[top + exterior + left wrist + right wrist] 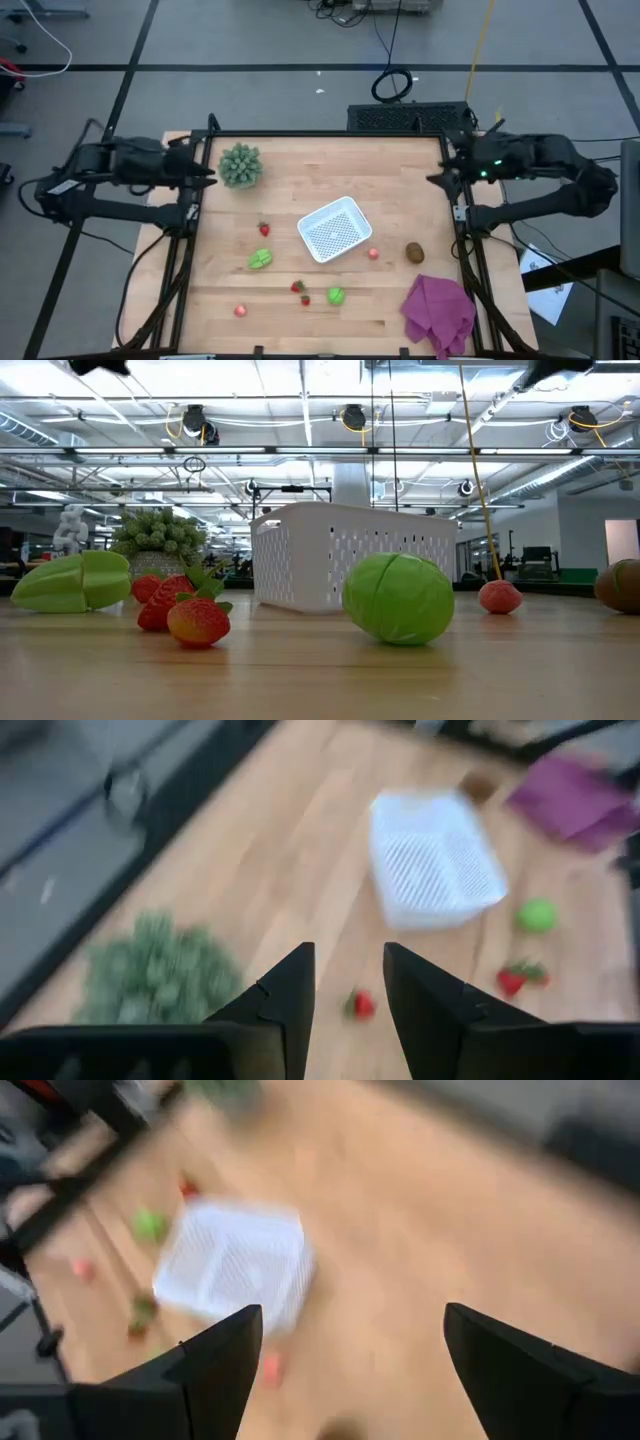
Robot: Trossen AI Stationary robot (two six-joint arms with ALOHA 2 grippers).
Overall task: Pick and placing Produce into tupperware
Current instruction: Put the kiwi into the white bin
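**Q:** White container (334,229) — where does it sit?

**A:** Near the middle of the wooden table (390,165), turned at an angle, nothing inside it that shows from above.

**Q:** And the produce?

**A:** All loose on the table around it. One strawberry (264,229) just to its left, a green leafy piece (260,260) below that. A pink ball (373,254) and a brown round piece (415,252) lie to its right. Toward the front edge: two more strawberries (300,290) beside a green ball (335,296), and another pink ball (240,311) well apart at the left.

**Q:** Left gripper (348,982)?

**A:** Raised at the table's back-left edge near the spiky plant (240,165) — fingers a narrow gap apart, holding nothing.

**Q:** Right gripper (352,1342)?

**A:** Raised at the back-right edge, fingers spread wide, holding nothing.

**Q:** Anything else?

**A:** Purple cloth (439,312) crumpled at the front-right corner.
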